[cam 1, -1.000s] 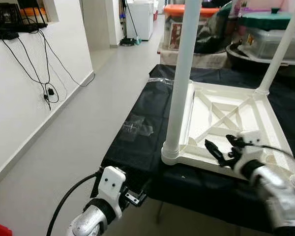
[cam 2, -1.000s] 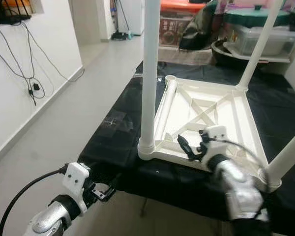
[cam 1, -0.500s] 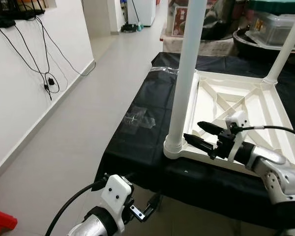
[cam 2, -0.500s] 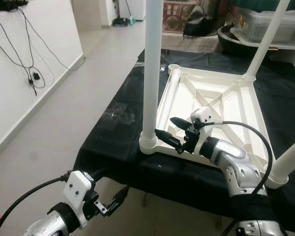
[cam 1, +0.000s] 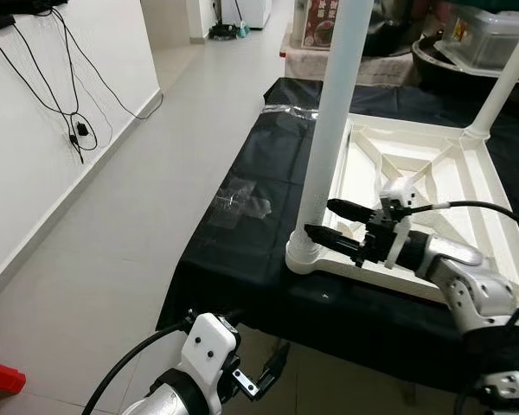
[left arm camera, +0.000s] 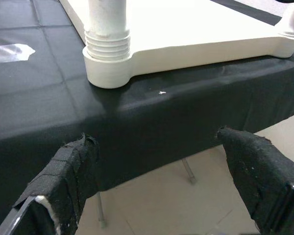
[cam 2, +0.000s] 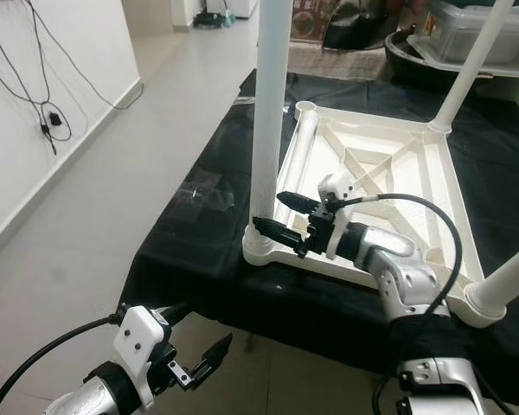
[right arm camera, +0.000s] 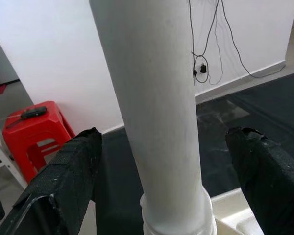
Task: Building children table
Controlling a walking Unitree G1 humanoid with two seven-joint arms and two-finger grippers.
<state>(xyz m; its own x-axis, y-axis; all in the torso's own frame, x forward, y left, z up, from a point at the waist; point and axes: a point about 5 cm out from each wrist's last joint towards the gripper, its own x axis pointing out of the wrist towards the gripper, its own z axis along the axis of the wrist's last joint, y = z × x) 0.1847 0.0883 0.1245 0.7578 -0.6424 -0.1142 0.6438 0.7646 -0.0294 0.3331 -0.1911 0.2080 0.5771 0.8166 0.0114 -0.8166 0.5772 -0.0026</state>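
While its two black fingers stand spread wide, one on each side of the near white table leg [cam 2: 268,112] without visibly touching it, the right gripper [cam 2: 281,216] sits low by the leg's threaded base. The left gripper [cam 2: 203,361] hangs in front of the front edge of the work surface, its two fingers also spread and holding nothing. The upturned white tabletop [cam 2: 389,181] lies on a black cloth [cam 2: 208,225], ribbed underside up, with three legs standing upright in its corners: the near one, a far one [cam 2: 467,73] and another at the robot's right [cam 2: 510,281]; the fourth corner shows an open round socket [cam 2: 305,108]. Strips of clear tape are stuck on the cloth, left of the tabletop. The right wrist view adds a red stool [right arm camera: 32,134] and wall cables [right arm camera: 203,44] behind the leg; the left wrist view shows the leg's screw collar [left arm camera: 107,41] close up and the cloth's overhang.
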